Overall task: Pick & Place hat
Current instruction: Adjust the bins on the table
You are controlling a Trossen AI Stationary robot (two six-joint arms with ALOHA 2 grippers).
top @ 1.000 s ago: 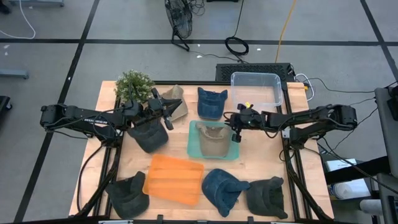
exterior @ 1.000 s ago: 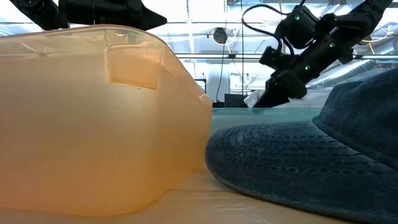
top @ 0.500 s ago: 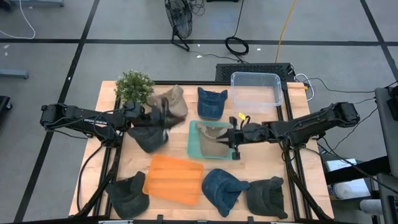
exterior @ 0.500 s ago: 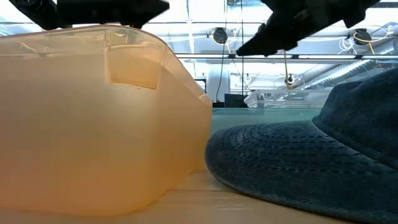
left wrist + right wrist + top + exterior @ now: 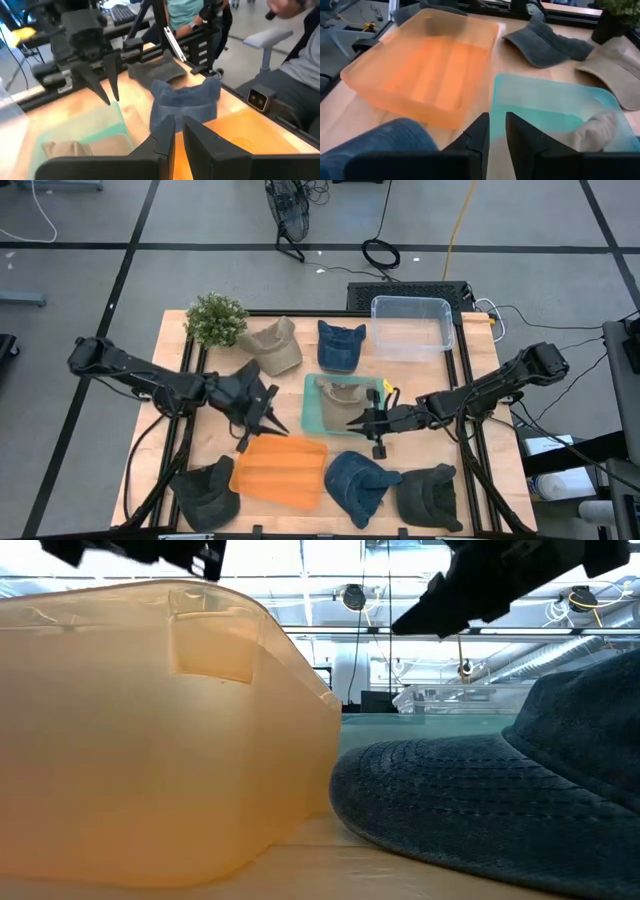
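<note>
1. Hovering over the table between the tan hat point(image 5: 275, 345) and the orange bin point(image 5: 280, 470), the left gripper point(image 5: 260, 425) is carrying nothing; its fingers are sitting nearly together.
2. A dark grey hat point(image 5: 545, 40) is lying on the table just beyond that orange bin, which is showing no hat inside.
3. A beige hat point(image 5: 345, 402) is already resting in the teal bin point(image 5: 310, 415), so one placement is looking done.
4. The right gripper point(image 5: 358, 423) is hanging at the teal bin's front edge, fingers narrow and empty.
5. Several hats are waiting on the table: a blue hat point(image 5: 340, 345) behind the teal bin, and a dark hat point(image 5: 205, 492), a denim hat point(image 5: 355, 480) and another dark hat point(image 5: 430, 495) in front.
6. The clear bin point(image 5: 412, 325) is looking empty, so most of the task seems to be remaining.
</note>
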